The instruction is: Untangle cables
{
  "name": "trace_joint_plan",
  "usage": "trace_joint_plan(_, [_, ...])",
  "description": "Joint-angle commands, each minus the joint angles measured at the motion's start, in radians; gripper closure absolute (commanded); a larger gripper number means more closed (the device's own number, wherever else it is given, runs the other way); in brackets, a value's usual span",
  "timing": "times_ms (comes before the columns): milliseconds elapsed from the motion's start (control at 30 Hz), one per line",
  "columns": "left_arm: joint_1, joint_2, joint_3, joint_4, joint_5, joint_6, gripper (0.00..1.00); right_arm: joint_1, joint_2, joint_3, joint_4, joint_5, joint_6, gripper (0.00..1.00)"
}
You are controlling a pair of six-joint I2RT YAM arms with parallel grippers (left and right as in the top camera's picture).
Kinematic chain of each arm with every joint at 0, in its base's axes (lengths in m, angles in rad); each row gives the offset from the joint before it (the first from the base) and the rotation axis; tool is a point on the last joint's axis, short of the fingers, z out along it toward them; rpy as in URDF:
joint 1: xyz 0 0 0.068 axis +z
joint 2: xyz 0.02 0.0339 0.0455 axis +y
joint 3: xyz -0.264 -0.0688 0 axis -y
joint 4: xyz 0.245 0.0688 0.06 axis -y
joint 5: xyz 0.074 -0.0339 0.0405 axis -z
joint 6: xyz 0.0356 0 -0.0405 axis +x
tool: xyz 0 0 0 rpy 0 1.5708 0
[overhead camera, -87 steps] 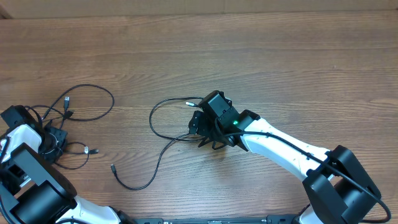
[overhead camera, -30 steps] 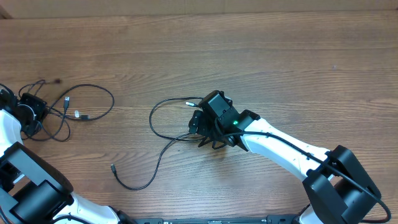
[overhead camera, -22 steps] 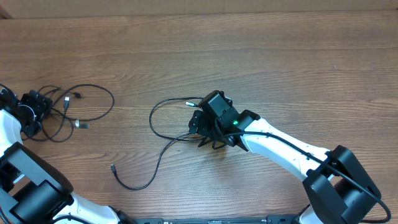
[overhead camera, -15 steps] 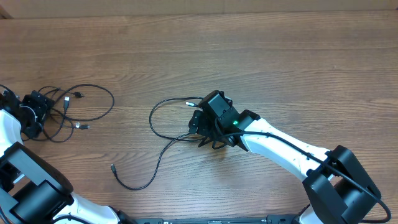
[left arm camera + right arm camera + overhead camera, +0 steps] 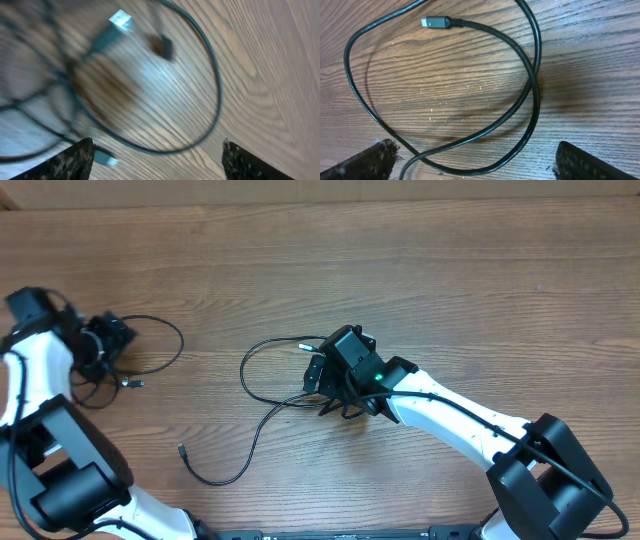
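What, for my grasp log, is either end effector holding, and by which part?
Nothing. The left end effector and right end effector are both open above loose cables.

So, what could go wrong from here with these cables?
1. The left gripper hangs open over the pile of cables, whose loops overlap; closing there might pinch two cords and tighten the tangle.
2. The middle cable crosses itself below the open right gripper; a pull could drag its loop shut.

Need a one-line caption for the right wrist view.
Open right pincer above a thin black cable looped on the wood-grain table, its silver plug end lying free.
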Motion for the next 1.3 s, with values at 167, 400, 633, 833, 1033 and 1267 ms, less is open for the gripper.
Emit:
trace_joint_plan(167, [-0.169, -0.003, 0.010, -0.063, 0.000, 0.063, 0.19, 0.004, 0.000, -0.007, -0.009, 0.051, -0.005, 0.00])
trace_joint_plan(400, [-0.269, -0.003, 0.009, -0.135, 0.001, 0.134, 0.18, -0.008, 0.001, -0.007, -0.034, 0.111, -0.004, 0.00])
trace_joint_plan(633, [-0.354, -0.003, 0.009, -0.193, 0.001, 0.166, 0.18, -0.064, 0.001, -0.007, -0.043, 0.115, 0.000, 0.00])
trace_joint_plan(833, [-0.414, -0.003, 0.008, -0.227, 0.001, 0.166, 0.18, -0.160, 0.001, -0.007, -0.043, 0.115, -0.001, 0.00])
trace_joint_plan(1033, [-0.482, -0.003, 0.008, -0.267, 0.000, 0.167, 0.18, -0.262, 0.001, -0.007, -0.093, 0.164, -0.002, 0.00])
trace_joint_plan(1267, [-0.560, -0.003, 0.008, -0.288, 0.000, 0.183, 0.19, -0.306, 0.001, -0.007, -0.103, 0.180, -0.002, 0.00])
